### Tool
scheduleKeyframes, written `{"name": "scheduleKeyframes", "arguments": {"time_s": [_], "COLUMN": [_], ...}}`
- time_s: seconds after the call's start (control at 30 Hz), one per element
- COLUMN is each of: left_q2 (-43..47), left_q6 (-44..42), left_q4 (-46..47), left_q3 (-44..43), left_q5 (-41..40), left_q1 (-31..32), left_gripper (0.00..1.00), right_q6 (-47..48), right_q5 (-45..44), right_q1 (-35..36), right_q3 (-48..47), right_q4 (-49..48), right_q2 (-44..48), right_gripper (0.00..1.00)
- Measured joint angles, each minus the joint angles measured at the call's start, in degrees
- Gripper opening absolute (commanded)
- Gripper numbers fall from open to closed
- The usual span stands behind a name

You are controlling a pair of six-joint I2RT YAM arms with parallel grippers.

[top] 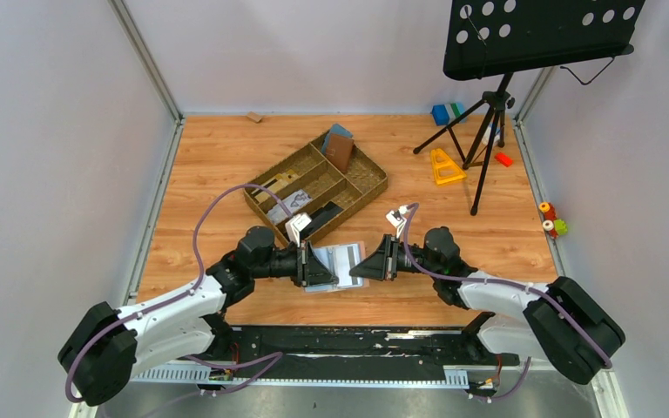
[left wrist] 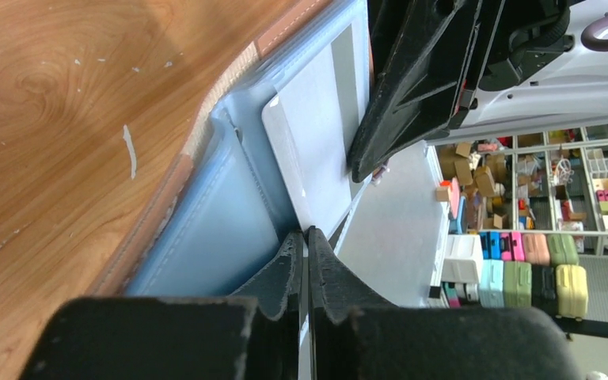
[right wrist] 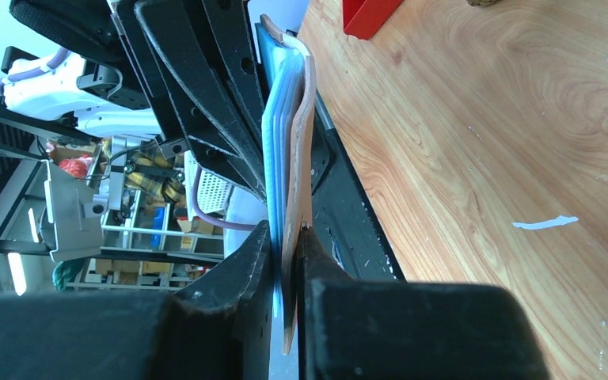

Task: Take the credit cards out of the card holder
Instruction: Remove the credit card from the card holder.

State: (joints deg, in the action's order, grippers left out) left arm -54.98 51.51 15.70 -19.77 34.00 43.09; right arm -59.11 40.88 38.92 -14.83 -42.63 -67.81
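Observation:
The card holder (top: 351, 253) is held open above the wooden table top between my two grippers, tan outside (right wrist: 305, 119) and blue-grey inside (left wrist: 206, 237). A pale grey credit card (left wrist: 321, 134) sticks out of one of its sleeves. My left gripper (left wrist: 306, 233) is shut on the near edge of that card; in the top view, the left gripper (top: 327, 272) sits at the holder's left side. My right gripper (right wrist: 286, 233) is shut on the holder's tan cover and blue sleeves, and from above the right gripper (top: 357, 266) sits at the holder's right side.
A woven tray (top: 375, 178) with compartments stands behind the holder, with a brown and a blue wallet (top: 340, 148) at its far end. A music stand's tripod (top: 488, 113), a yellow triangle (top: 446, 165) and small toys (top: 550, 218) sit at the right.

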Motion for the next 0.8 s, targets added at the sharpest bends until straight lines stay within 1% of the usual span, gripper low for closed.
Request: {"name": "scheduleKeyframes", "arguments": {"time_s": [0.03,0.07,0.13,0.23,0.3,0.4,0.43,0.5,0.53,0.63,0.67,0.73,0.8], "left_q2": [-0.07,-0.11,-0.11,-0.11,-0.07,0.02,0.09,0.2,0.22,0.59,0.57,0.55,0.44], "left_q6": [0.22,0.5,0.83,0.9,0.39,-0.85,-1.31,-2.03,-2.36,-2.64,-2.69,-2.64,-2.49], "left_q4": [0.09,0.26,0.46,0.31,-0.59,-2.29,-3.17,-4.59,-4.9,-5.25,-5.27,-5.33,-4.98], "left_q3": [0.15,0.35,0.61,0.66,0.59,0.37,0.2,-0.26,-0.42,-0.44,-0.44,-0.44,-0.44], "left_q5": [0.0,0.0,0.0,-0.35,-1.77,-3.56,-4.31,-5.27,-5.64,-5.84,-5.88,-5.86,-5.7], "left_q1": [-0.04,-0.09,-0.09,-0.07,0.07,0.33,0.37,0.39,0.39,0.39,0.39,0.39,0.39], "left_gripper": [0.0,0.0,0.0,0.0,0.0,0.0,0.0,0.0,0.0,0.0,0.03,0.17,0.25], "right_q6": [-0.44,-0.79,-1.31,-1.44,-1.49,-0.59,-0.15,0.83,1.53,3.23,3.3,3.67,3.74], "right_q5": [0.26,0.5,0.83,0.85,0.52,-0.28,-0.66,-1.46,-1.88,-3.72,-3.74,-3.85,-3.85], "right_q1": [-0.07,-0.09,-0.2,-0.24,-0.13,0.46,0.55,0.61,0.61,0.42,0.44,0.44,0.44], "right_q3": [0.13,0.31,0.66,0.96,0.96,0.94,0.94,0.94,0.92,0.9,0.9,0.87,0.85], "right_q4": [-0.92,-1.73,-3.04,-3.8,-3.5,-1.51,-0.37,1.88,3.28,8.41,8.81,9.68,9.88], "right_q2": [-0.5,-0.98,-1.68,-1.9,-1.75,0.46,1.55,3.26,4.07,5.33,5.35,5.35,5.35], "right_gripper": [0.01,0.03,0.11,0.25,0.28,0.26,0.23,0.05,0.01,0.0,0.0,0.0,0.0]}}
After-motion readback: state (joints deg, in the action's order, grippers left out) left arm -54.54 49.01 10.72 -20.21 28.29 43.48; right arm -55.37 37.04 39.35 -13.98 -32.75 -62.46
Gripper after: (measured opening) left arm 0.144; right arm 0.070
